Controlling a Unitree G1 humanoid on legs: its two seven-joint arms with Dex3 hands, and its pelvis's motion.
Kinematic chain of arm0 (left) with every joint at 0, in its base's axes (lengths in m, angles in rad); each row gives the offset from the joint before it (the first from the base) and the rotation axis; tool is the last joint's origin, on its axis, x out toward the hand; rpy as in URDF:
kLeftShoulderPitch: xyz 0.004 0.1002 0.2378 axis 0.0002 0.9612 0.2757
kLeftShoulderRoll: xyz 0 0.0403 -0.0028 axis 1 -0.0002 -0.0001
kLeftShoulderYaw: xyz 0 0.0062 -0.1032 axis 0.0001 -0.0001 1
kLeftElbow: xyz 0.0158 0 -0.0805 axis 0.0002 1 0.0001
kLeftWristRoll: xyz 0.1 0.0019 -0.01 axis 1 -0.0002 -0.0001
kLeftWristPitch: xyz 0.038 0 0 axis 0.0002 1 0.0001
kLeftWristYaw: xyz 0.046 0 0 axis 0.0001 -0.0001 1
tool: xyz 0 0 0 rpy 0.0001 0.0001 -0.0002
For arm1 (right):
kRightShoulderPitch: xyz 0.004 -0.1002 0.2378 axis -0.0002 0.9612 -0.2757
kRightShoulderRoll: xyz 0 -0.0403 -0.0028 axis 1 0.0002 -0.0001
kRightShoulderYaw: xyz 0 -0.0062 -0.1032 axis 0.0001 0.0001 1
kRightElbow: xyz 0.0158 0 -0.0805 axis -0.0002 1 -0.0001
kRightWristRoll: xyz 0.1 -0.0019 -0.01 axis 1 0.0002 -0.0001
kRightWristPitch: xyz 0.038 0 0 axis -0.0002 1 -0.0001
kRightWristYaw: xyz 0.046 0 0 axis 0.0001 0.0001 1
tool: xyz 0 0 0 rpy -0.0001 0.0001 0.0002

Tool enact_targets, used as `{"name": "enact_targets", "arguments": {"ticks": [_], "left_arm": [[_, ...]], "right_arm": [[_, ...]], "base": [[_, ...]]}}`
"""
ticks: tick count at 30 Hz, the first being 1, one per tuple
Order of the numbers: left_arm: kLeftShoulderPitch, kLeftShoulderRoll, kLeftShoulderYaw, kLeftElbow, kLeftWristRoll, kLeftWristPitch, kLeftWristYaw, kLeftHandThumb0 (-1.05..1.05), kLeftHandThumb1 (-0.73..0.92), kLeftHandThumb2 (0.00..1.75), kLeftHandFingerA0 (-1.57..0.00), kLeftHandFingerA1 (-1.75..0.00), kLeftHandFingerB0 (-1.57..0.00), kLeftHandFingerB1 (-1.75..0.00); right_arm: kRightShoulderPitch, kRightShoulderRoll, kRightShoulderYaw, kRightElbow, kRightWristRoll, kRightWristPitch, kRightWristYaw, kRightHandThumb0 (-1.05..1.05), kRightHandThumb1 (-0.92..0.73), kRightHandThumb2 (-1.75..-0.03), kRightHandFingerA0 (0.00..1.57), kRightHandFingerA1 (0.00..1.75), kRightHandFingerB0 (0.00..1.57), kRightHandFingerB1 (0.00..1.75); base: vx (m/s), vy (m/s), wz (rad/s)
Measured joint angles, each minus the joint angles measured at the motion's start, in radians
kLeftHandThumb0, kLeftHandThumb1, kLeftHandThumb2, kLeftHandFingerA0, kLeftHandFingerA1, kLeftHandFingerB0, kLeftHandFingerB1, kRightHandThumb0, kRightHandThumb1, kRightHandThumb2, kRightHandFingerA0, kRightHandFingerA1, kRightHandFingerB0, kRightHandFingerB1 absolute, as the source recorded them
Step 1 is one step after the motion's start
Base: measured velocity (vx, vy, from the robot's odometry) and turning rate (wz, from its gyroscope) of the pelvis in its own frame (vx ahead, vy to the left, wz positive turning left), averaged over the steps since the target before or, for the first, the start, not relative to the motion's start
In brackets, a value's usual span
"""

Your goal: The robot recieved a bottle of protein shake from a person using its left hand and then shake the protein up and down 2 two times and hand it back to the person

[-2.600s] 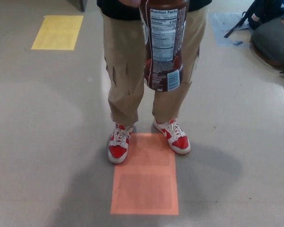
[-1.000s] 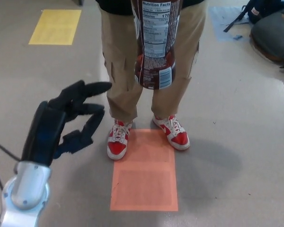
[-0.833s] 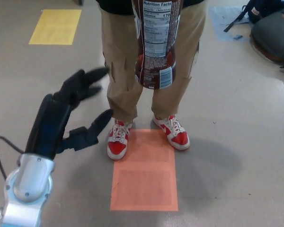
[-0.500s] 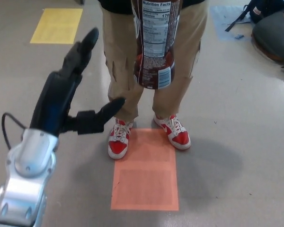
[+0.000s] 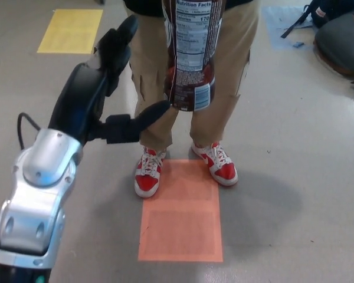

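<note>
- I am reaching my left robot hand [image 5: 109,88] toward the protein shake bottle [image 5: 190,56], which a person is holding out in front of their legs [image 5: 159,88], label side facing me.
- My left robot hand is released: the two fingers [image 5: 123,36] are pointing up and away, the thumb [image 5: 147,116] is stretching out low toward the bottle's base, and nothing is sitting between them.
- The thumb tip is lying just beside the bottle's lower left edge; whether it is touching I cannot tell. The fingers are standing to the bottle's left, apart from it.
- The bottle is hanging upright in the air above the floor [image 5: 295,147], its top running out of the picture, so the person's hand gripping it is not showing.
- The person is standing in red and white sneakers [image 5: 148,174] at the far edge of an orange floor marking [image 5: 180,218]; a yellow marking [image 5: 71,29] is lying well apart at the upper left, and dark bags [image 5: 339,35] are resting at the upper right.
- My right robot hand is not appearing in the picture.
- By my reading, the task is sitting at its very opening: the handover is not yet done, as the bottle is not yet in my grasp.
- Everything is remaining: closing around the bottle, taking its weight, shaking it up and down twice, and passing it back.
</note>
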Motion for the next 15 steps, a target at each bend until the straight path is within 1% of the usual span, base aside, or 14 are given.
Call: {"name": "enact_targets", "arguments": {"ticks": [3, 4, 9, 15], "left_arm": [[-0.030, -0.010, -0.003, -0.001, -0.014, 0.042, -0.009, -0.80, 0.43, 0.81, 0.00, 0.00, 0.00, -0.01], [-0.042, -0.015, -0.004, -0.002, -0.019, 0.057, -0.011, -0.81, 0.44, 0.81, 0.00, 0.00, 0.00, 0.00], [-0.105, -0.047, -0.010, -0.004, -0.041, 0.135, -0.024, -0.82, 0.46, 0.82, 0.00, 0.00, 0.00, 0.00], [-0.183, -0.082, -0.020, -0.002, -0.066, 0.230, -0.037, -0.82, 0.46, 0.81, 0.00, 0.00, 0.00, 0.00]], "right_arm": [[-0.005, 0.000, 0.000, 0.000, 0.000, 0.000, 0.000, -0.18, -0.70, -0.66, 1.05, 0.57, 0.90, 0.63], [-0.006, 0.000, 0.000, 0.000, 0.000, 0.000, 0.000, -0.17, -0.70, -0.69, 1.04, 0.60, 0.90, 0.66], [-0.012, 0.000, 0.000, 0.000, 0.000, 0.000, 0.000, -0.18, -0.72, -0.67, 1.05, 0.57, 0.88, 0.66], [-0.022, 0.000, 0.000, 0.000, -0.001, 0.000, 0.000, -0.20, -0.73, -0.68, 1.05, 0.60, 0.86, 0.68]], "base": [[0.00, 0.000, 0.00], [0.00, 0.000, 0.00], [0.00, 0.000, 0.00], [0.00, 0.000, 0.00]]}}
